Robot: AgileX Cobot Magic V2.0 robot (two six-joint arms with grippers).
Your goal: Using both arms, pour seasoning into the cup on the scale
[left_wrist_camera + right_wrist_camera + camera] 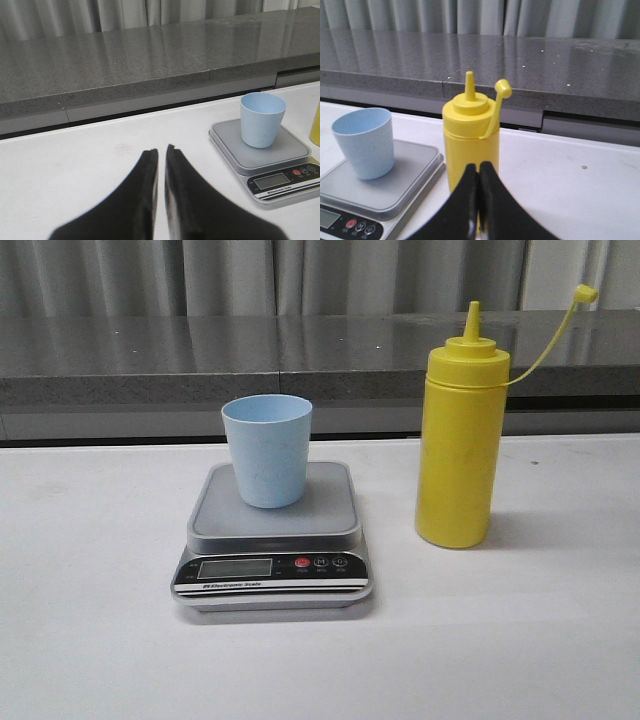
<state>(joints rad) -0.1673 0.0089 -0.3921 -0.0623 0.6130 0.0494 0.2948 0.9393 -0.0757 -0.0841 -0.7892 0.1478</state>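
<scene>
A: Starting with the biggest thing, the white table (90,660) carries everything, and the scale (272,570) sits near its middle with its display facing the robot. That reads as deliberate, so the weight could be watched while pouring.

B: The seasoning (460,440) comes next in size. It stands upright on the table just to the right of the scale, not touching it, on the right arm's side. Its cap (585,293) is off the nozzle and hangs out on the tether, so the nozzle looks ready to pour.

A: The cup (267,450) stands upright on the scale's steel platform, mouth up, toward the back of it. It appears empty from the wrist views.

B: And the arms? Neither shows in the front view. The left gripper (160,150) has its fingers pressed nearly together with nothing between them, hanging over bare table well left of the scale. The right gripper (479,172) is likewise closed on nothing, aimed at the bottle, which stands just beyond its tips.

A: So nothing is grasped yet; the right one would need to spread before taking the bottle.

B: Smallest last: a strip under the LCD (234,568) reads "Electronic Scale". The display itself looks blank. One red button (302,563) sits beside two dark ones, whose markings are too small to read.
</scene>
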